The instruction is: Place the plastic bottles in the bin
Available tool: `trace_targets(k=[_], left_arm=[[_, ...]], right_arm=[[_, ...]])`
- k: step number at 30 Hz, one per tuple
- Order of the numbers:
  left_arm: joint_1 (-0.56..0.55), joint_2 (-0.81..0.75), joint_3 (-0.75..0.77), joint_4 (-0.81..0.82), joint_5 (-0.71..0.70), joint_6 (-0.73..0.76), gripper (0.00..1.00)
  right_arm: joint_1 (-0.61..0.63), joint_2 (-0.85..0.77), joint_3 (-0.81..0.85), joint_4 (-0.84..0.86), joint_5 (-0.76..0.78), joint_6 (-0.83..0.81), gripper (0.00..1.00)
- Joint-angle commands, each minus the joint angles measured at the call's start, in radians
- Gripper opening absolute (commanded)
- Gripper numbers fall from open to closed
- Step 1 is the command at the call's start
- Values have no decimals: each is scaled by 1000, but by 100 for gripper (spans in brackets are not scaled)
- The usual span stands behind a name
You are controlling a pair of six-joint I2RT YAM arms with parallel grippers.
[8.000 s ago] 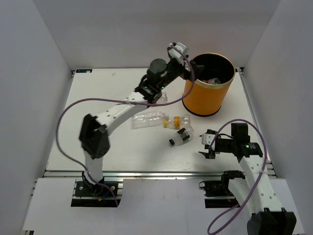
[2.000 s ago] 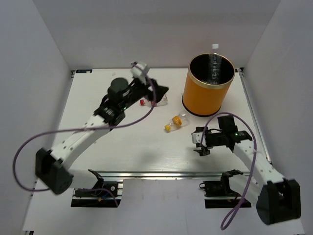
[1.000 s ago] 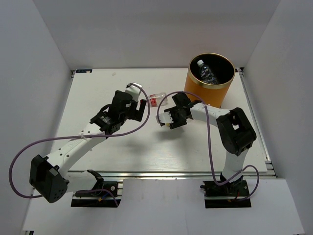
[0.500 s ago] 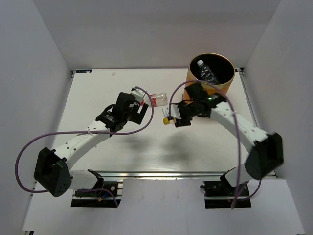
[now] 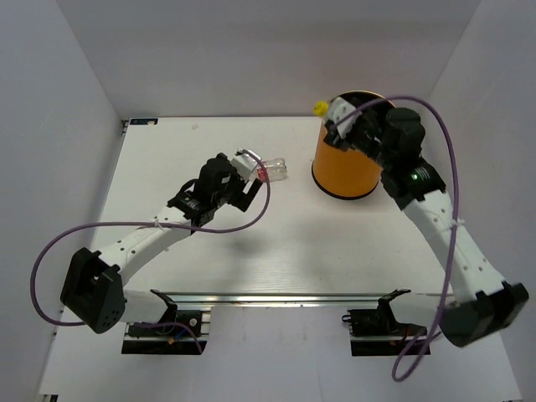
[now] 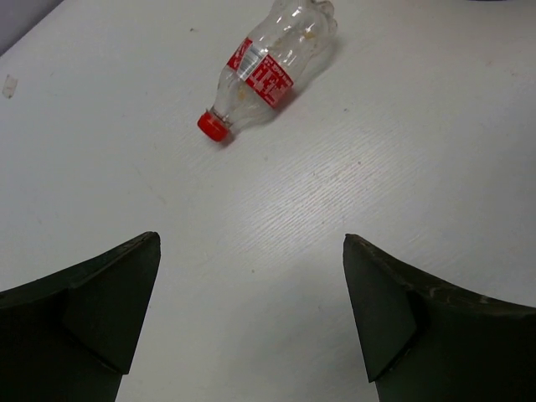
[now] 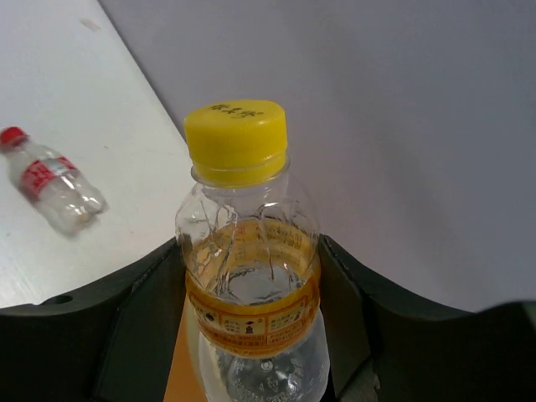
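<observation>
In the top view the bin's (image 5: 343, 172) black inside is largely covered by the right hand (image 5: 333, 120) and right arm (image 5: 427, 209) and its contents cannot be made out, while the yellow-capped bottle (image 7: 249, 276) is cut off below its label by the right wrist view's lower edge.

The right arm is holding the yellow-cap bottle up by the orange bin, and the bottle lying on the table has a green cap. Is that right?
Almost. The lying bottle on the table has a red cap, not a green one; the left wrist view shows it plainly. The rest stands: the right gripper holds the yellow-cap bottle up by the orange bin.
</observation>
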Motion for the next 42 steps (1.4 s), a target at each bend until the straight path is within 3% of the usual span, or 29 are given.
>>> trace_targets(k=[1, 5, 6, 8, 10, 11, 16, 21, 22, 28, 38, 42], left_arm=[[-17, 72, 62, 53, 34, 64, 100], [-17, 221, 178, -2, 78, 113, 100], [-17, 256, 207, -54, 87, 124, 100], [-17, 351, 287, -100, 87, 165, 100], [-17, 400, 332, -128, 78, 189, 100], [-17, 419, 341, -128, 67, 206, 100], [-8, 506, 388, -105, 67, 254, 100], [-8, 620, 509, -85, 29, 303, 100], [-8, 643, 531, -85, 29, 303, 100], [2, 788, 678, -111, 35, 361, 100], [11, 1063, 1027, -298, -25, 400, 100], [11, 1085, 1010, -323, 8, 391, 79]], right_arm=[[-58, 153, 122, 116, 96, 107, 17], [-163, 329, 339, -80, 43, 174, 29], [-186, 349, 384, -110, 38, 175, 41], [-211, 429, 423, -183, 9, 185, 56], [-257, 454, 421, -196, -16, 193, 82], [-269, 457, 411, -197, -72, 196, 90], [-340, 325, 254, -167, -264, 240, 90], [-357, 1, -34, -156, -483, 225, 90], [-360, -81, -159, -159, -505, 225, 90], [-361, -421, -453, -183, -622, 221, 90], [-360, -614, -588, -199, -676, 271, 90], [-361, -632, -590, -214, -676, 267, 90]])
